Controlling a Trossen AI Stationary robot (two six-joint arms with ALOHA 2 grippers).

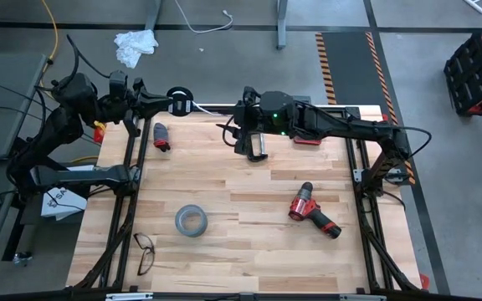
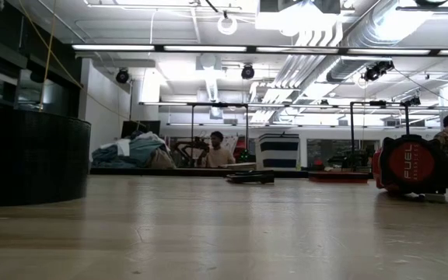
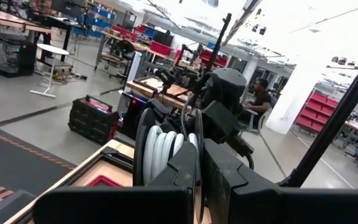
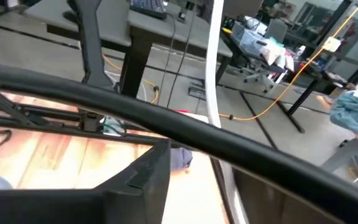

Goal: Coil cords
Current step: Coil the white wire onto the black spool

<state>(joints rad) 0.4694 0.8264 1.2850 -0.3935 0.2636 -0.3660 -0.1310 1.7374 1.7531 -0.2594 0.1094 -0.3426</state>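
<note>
The cord is a thin white cable (image 1: 212,108) wound on a small black round disc (image 3: 166,146). My left gripper (image 1: 174,102) is shut on the disc above the table's far left edge. From the disc (image 1: 179,94) the cable runs level toward my right gripper (image 1: 239,132). That gripper hovers over the far middle of the table. In the right wrist view the cable (image 4: 214,81) passes between my right gripper's (image 4: 222,180) spread fingers. I cannot tell whether they touch it. The low view shows neither gripper. My left gripper pinches the disc's black rim (image 3: 196,140) between its two fingers (image 3: 225,180). The fingers reach in level, pointing toward the table's right. The disc stands on edge, lifted clear of the table, with white turns of cable showing in its groove (image 3: 161,149).
On the table lie a grey tape roll (image 1: 190,221), a red drill (image 1: 312,211), a pair of glasses (image 1: 144,252) and a small dark red tool (image 1: 161,136). Black frame rails (image 1: 130,167) run along the table's sides. A red case (image 1: 479,71) stands on the floor at the right.
</note>
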